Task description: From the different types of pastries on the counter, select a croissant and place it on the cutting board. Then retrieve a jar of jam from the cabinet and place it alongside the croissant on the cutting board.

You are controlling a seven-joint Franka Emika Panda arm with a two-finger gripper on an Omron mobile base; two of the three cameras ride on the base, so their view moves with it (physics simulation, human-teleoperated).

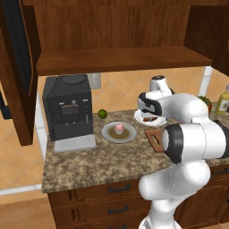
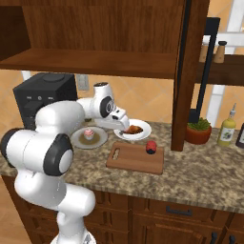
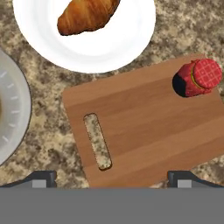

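Croissant [image 3: 86,16] sits on the white plate [image 3: 127,46], not on the cutting board; in my right base view it lies just right of the hand [image 2: 135,128]. Going big to small: cabinet [image 2: 105,35] hangs above, doors swung open, its one wide shelf [image 1: 120,59] bare as far as I can see. Counter [image 1: 85,167] carries everything else. Black coffee machine [image 1: 69,112] stands at the left end. Cutting board [image 3: 153,127] lies flat just in front of the white plate, handle slot [image 3: 97,141] toward the grey plate [image 2: 89,138]. Grey plate holds the pink cupcake [image 1: 119,128]. Potted plant [image 2: 198,130] and yellowish bottle [image 2: 227,128] stand off to the right, well apart from the board. Jar of jam [image 3: 199,78] stands upright on the board's far corner (red checked lid up). Lime [image 1: 102,113] is beside the coffee machine. Gripper [image 3: 111,177] hovers over the board's near edge, fingers [image 3: 41,177] spread wide, holding nothing.
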